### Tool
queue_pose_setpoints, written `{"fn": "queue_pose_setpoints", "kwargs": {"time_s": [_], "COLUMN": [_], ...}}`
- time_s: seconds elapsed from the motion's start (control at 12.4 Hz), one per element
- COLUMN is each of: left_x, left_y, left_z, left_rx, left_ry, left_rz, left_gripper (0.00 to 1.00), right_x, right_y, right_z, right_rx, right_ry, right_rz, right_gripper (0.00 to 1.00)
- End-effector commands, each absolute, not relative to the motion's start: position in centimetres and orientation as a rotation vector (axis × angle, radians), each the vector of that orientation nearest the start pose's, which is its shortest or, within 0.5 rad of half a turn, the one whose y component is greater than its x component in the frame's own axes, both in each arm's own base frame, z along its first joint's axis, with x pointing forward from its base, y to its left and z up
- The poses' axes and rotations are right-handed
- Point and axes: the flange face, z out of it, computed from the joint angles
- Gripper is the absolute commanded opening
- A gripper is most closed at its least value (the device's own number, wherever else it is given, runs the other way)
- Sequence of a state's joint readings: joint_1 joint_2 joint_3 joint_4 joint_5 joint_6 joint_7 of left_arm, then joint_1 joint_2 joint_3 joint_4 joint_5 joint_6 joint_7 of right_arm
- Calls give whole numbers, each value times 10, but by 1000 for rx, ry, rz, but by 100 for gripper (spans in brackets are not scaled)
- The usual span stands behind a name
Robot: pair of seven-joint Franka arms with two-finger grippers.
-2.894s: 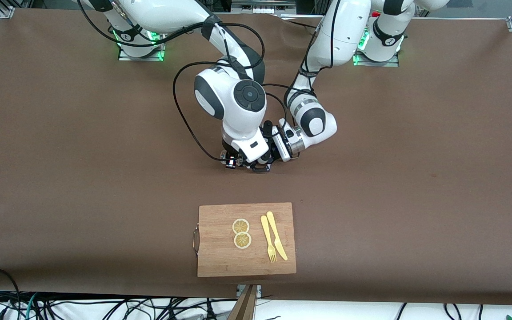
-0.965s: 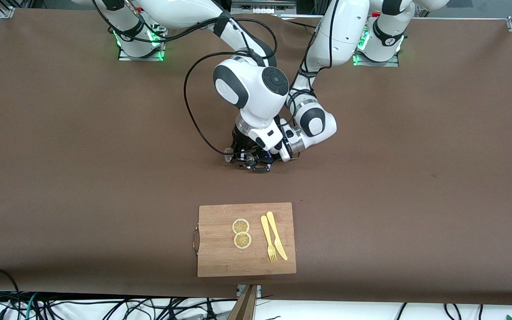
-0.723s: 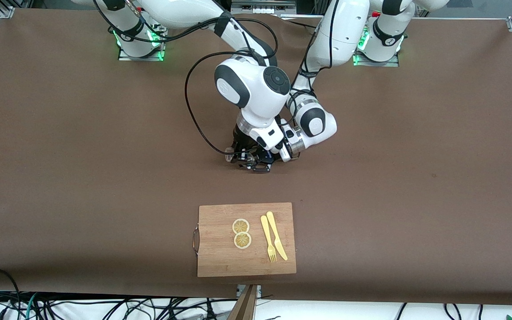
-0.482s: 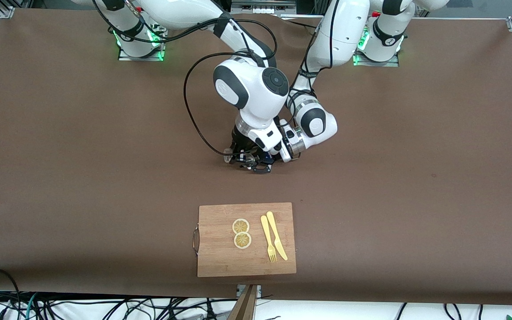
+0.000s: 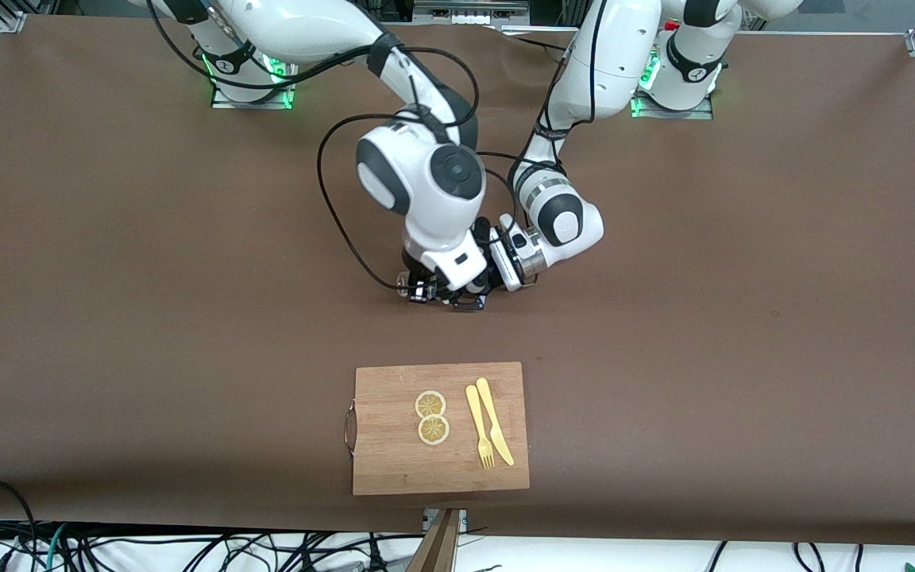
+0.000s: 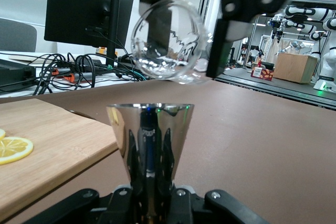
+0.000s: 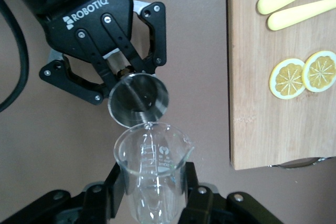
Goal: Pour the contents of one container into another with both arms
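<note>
At mid-table, farther from the front camera than the cutting board, the right hand pinches a tilted glass beaker over a steel cone cup pinched upright by the left hand.

Robot arms: two, a right arm and a left arm. Grippers: two, a right gripper and a left gripper. Glass beaker: one. Metal cup: one. Wooden cutting board: one. Lemon slices: two. Yellow fork: one. Yellow knife: one. Table: one.
</note>
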State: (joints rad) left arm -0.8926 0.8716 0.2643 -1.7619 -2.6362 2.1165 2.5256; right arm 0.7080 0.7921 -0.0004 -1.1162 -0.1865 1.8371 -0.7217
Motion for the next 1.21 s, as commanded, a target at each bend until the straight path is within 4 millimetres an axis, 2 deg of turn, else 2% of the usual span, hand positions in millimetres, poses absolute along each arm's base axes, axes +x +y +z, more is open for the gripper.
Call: {"fn": "queue_pose_setpoints", "kwargs": {"time_s": [0.0, 0.16, 0.24, 0.48, 0.72, 0.88, 1.13], "left_x": [517, 520, 525, 550, 582, 604, 633], "left_y": [-421, -417, -413, -385, -346, -315, -260], "left_z": [101, 102, 103, 113, 131, 146, 162], "left_rx": [1746, 1749, 1752, 1764, 1759, 1752, 1722], "left_ry": [-719, -715, -713, -718, -744, -756, -746], "left_rz": [1425, 1431, 1438, 1479, 1489, 1473, 1440], "left_gripper": [0, 0, 0, 0, 0, 0, 0], "right_x": [596, 610, 622, 667, 702, 714, 722], "right_y": [462, 445, 429, 356, 280, 234, 149], "right_z": [343, 347, 353, 358, 363, 361, 350], "right_rx": [-2403, -2409, -2399, -2240, -2109, -1984, -1819], "right_ry": [-2167, -2048, -1992, -1787, -1660, -1622, -1609], "right_rz": [87, 65, 43, -52, -191, -250, -318], "right_gripper": [33, 33, 33, 33, 33, 33, 33]}}
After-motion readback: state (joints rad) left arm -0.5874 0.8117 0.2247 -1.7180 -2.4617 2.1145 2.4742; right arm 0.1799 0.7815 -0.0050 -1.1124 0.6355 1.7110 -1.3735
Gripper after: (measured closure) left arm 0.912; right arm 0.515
